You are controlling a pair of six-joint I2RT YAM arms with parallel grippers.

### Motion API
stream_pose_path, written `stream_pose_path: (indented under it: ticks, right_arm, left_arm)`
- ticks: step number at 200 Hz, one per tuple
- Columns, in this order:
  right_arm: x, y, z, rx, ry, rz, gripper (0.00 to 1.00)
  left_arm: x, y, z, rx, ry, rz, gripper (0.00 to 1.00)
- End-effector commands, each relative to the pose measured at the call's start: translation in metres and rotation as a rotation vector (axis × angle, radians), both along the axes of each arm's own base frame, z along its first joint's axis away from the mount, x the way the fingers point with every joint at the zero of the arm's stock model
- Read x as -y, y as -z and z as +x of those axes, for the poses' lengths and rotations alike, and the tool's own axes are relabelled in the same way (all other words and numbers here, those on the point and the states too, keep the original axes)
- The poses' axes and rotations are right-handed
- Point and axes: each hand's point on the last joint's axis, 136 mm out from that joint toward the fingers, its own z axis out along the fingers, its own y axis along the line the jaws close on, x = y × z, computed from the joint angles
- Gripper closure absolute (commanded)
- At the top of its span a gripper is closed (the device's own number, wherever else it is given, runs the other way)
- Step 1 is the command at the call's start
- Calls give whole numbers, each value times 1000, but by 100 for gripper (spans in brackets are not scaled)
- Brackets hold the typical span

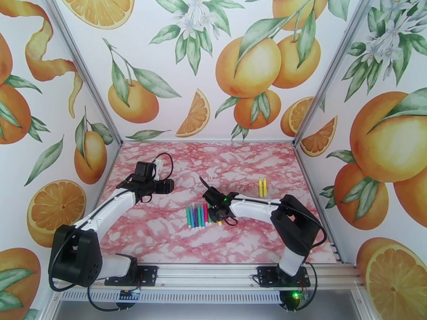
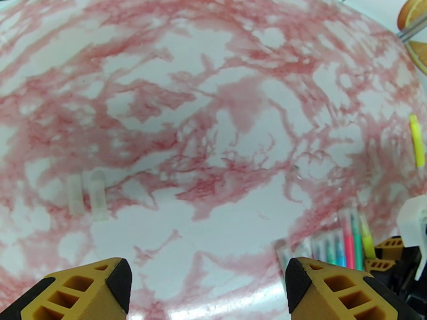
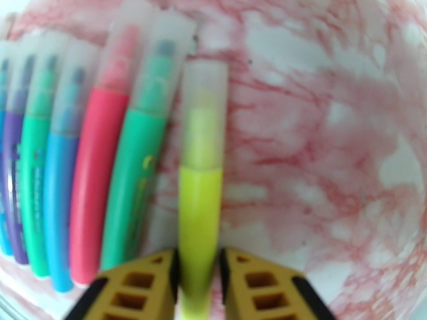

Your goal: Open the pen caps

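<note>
We see the right claw (image 3: 198, 260) pinching a thin yellow plastic marker (image 3: 200, 209) on both sides. Its frosted see-through plastic cap (image 3: 204, 92) is on. Beside it, a row of capped colourful markers (image 3: 96, 182) lies on the pink marble tabletop (image 3: 320, 156). The left claw (image 2: 208, 278) is spread wide over bare tabletop. 2 more yellow markers (image 1: 262, 186) lie well apart.

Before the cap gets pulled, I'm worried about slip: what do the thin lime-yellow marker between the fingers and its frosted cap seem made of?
The lime-yellow marker: likely smooth opaque plastic, uniform colour with a faint sheen. Its frosted cap: probably translucent matte plastic; the yellow tip shows hazily through it.
</note>
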Motion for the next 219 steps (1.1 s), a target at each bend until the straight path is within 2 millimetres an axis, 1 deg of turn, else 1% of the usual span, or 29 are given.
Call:
stream_pose_path:
  ticks: [1,30,58,84,108,152,191,219]
  right_arm:
    - [16,14,9,24,49,-84,73]
    - [13,10,12,38,53,-68,75]
    - [13,3,14,59,53,-61,76]
    - [11,-8,17,89,55,-25,77]
    - [8,-22,21,124,70,36,79]
    - [5,-52,31,212,77,163,82]
    - [-10,-85,37,291,38,315,82]
    - [-21,-100,36,319,-4,399,82]
  left_arm:
    - [-1,-8,2,41,-7,-6,20]
    - [0,-5,1,35,-14,-20,20]
    - [3,-7,1,42,-4,-42,20]
    - [8,-9,0,42,10,-63,20]
    - [14,-10,0,34,30,-97,20]
    - [34,-20,1,52,78,-208,19]
    - [60,-33,2,68,148,-323,20]
    - [78,-42,1,70,204,-392,20]
